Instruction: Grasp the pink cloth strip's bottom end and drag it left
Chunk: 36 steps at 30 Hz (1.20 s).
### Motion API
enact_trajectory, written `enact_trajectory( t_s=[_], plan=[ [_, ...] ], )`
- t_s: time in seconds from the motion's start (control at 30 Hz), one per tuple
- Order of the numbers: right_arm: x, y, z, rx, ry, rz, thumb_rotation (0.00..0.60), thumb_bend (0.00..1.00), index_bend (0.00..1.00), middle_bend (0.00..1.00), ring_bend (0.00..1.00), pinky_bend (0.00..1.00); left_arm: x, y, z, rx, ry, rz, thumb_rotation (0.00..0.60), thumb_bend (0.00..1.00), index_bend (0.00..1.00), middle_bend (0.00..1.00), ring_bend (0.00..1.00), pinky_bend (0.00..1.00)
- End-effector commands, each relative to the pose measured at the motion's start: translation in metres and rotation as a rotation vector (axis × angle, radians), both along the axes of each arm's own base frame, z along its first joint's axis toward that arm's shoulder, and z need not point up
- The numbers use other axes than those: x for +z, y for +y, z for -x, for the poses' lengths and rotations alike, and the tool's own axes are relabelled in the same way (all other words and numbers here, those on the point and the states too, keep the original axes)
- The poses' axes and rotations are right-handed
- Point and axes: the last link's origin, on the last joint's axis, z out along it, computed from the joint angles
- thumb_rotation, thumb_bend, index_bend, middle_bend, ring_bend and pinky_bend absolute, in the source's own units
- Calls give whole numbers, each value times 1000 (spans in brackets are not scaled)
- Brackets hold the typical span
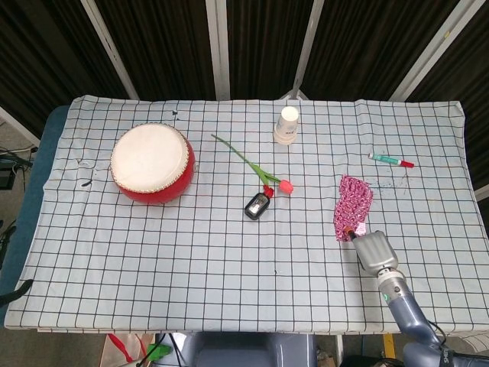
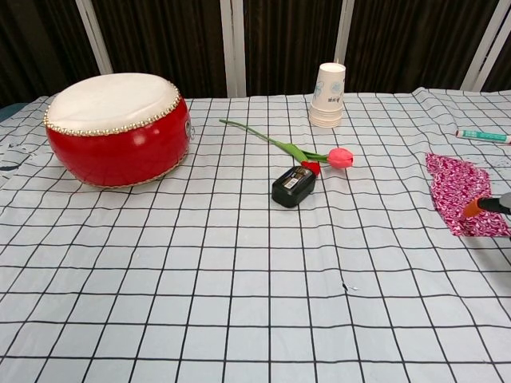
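Observation:
The pink patterned cloth strip [image 1: 353,205] lies flat on the checked tablecloth at the right, running from far to near; in the chest view the cloth strip [image 2: 459,191] sits at the right edge. My right hand [image 1: 373,251] reaches in from the near right, its back turned up. An orange fingertip [image 1: 349,229] sits at the strip's near end. The chest view shows only that fingertip [image 2: 473,210] and a bit of the hand [image 2: 497,204] over the strip's near corner. Nothing is visibly gripped. A dark finger of my left hand shows at the head view's left edge.
A red drum [image 1: 153,162] stands at the left. An artificial tulip [image 1: 284,185] and a black device [image 1: 257,206] lie mid-table, stacked paper cups [image 1: 287,125] behind them. A marker [image 1: 390,160] lies far right, beyond the strip.

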Motion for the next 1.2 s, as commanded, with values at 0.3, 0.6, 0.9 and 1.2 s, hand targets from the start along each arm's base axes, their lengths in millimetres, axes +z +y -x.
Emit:
enact_trajectory(
  t_s=[0.3,0.6,0.9,1.2],
  plan=[
    [-3,1,9,-31,28,-27,600,672,194,804,737,482,-2,0,0,3,4,6,600,247,122,6,0,19],
    [-5,18,12,-26,32,-63,600,673,197,803,737,482,-1,0,0,1,4,4,600,246,122,6,0,19],
    [-6,44,18,-28,46,-110,600,674,197,803,737,482,-2,0,-1,-1,6,6,600,247,122,6,0,19],
    [2,60,15,-15,41,-113,600,675,198,804,737,482,-3,0,-1,-2,7,9,600,247,122,6,0,19]
  ],
)
